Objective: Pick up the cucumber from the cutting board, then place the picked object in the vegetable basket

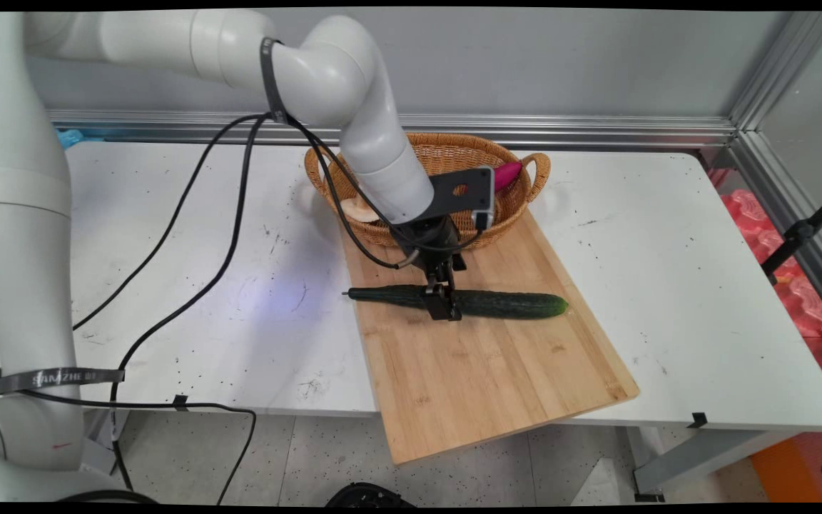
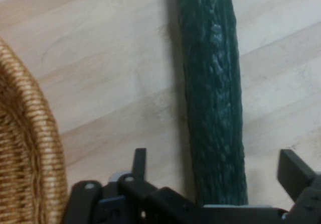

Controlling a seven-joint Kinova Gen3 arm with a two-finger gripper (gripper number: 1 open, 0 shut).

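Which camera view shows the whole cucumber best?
The main view: the cucumber lies full length across the cutting board, both ends visible, with the gripper at its middle. The hand view shows only a close stretch of its bumpy skin.

White arm bent downward, end effector [image 1: 444, 305] fingers spread apart
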